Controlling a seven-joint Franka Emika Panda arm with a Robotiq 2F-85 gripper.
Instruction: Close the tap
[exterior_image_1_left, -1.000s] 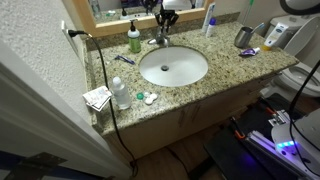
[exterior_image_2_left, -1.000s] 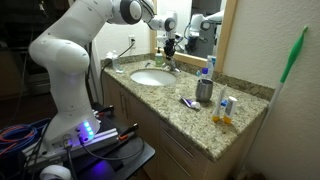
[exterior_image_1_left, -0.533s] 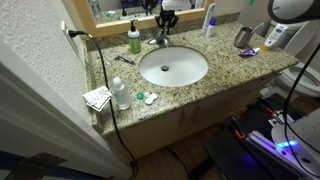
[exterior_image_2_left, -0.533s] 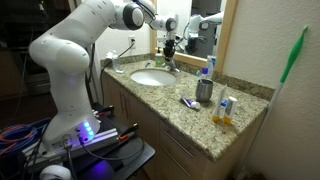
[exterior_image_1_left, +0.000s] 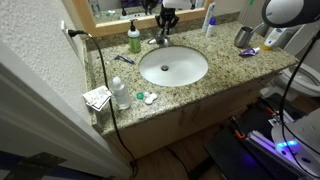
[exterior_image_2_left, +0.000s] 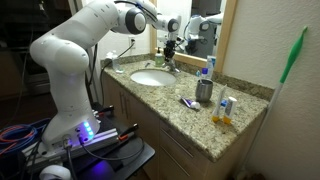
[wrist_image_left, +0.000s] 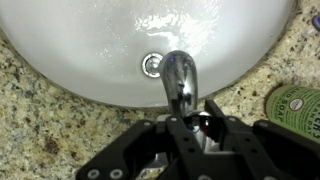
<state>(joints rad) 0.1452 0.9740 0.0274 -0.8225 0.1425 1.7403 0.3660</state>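
Observation:
The tap (exterior_image_1_left: 160, 40) is a small chrome faucet at the back rim of the white oval basin (exterior_image_1_left: 145, 60). It also shows in the other exterior view (exterior_image_2_left: 172, 66). In the wrist view its curved spout (wrist_image_left: 178, 75) reaches over the basin (wrist_image_left: 90, 50) toward the drain. My gripper (wrist_image_left: 197, 120) hangs straight down over the tap in both exterior views (exterior_image_1_left: 165, 22) (exterior_image_2_left: 168, 45). Its two black fingers sit close on either side of the shiny lever handle, shut on it. No running water is visible.
A green soap bottle (exterior_image_1_left: 134, 40) (wrist_image_left: 295, 105) stands just beside the tap. A steel cup (exterior_image_1_left: 243, 37) (exterior_image_2_left: 204, 91) and toiletries sit at one end of the granite counter, a clear bottle (exterior_image_1_left: 120, 93) and a black cable (exterior_image_1_left: 100, 70) at the other. The mirror is right behind the tap.
The gripper stays at the tap handle. The upper arm has shifted slightly in the exterior views; nothing on the counter moved.

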